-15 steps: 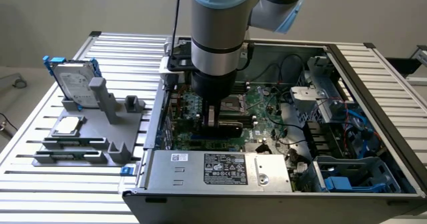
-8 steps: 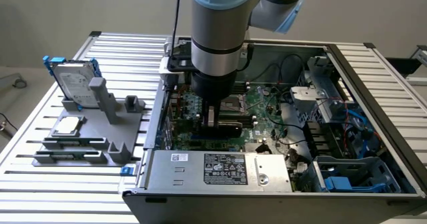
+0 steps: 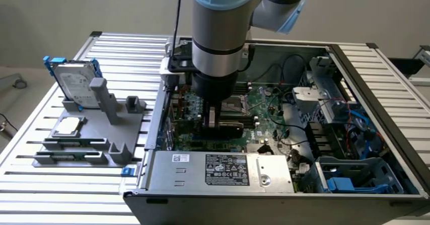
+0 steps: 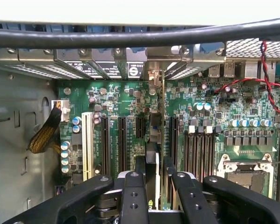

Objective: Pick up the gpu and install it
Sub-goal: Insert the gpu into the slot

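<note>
Flanking the gpu [image 4: 152,133] in the hand [image 4: 154,164] stand black slots [image 4: 122,142] and capacitors [image 4: 76,123].

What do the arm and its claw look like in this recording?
The arm is a silver-grey tube with light blue joint caps and a black ring, ending in a black wrist section. A black cable runs alongside it. The claw is matte black, built of jointed link bars and two narrow fingers, dotted with small round fasteners and screw holes.
</note>
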You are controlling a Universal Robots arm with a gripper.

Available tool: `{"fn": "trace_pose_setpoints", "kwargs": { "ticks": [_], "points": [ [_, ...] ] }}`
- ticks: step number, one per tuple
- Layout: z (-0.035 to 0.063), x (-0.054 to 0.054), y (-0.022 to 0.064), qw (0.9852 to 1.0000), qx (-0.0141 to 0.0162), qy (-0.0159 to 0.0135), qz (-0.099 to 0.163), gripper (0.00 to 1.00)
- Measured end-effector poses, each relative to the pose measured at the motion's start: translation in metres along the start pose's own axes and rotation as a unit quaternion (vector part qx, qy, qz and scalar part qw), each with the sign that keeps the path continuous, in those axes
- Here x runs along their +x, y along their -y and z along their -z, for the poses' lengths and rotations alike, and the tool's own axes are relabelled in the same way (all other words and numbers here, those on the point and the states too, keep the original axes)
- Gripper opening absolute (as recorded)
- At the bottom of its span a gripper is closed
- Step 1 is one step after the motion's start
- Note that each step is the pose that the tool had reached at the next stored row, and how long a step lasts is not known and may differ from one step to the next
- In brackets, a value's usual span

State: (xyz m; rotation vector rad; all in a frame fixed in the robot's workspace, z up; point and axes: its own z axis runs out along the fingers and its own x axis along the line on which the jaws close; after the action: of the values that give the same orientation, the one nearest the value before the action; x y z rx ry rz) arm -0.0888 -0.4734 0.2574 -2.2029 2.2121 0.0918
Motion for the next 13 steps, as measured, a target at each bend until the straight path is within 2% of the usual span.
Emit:
{"fn": "trace_pose_setpoints", "kwargs": {
  "ticks": [13],
  "points": [
    [-0.0013,0.0000,-0.0017,1.0000,-0.0002,0.0000,0.001,0.26]
  ]
}}
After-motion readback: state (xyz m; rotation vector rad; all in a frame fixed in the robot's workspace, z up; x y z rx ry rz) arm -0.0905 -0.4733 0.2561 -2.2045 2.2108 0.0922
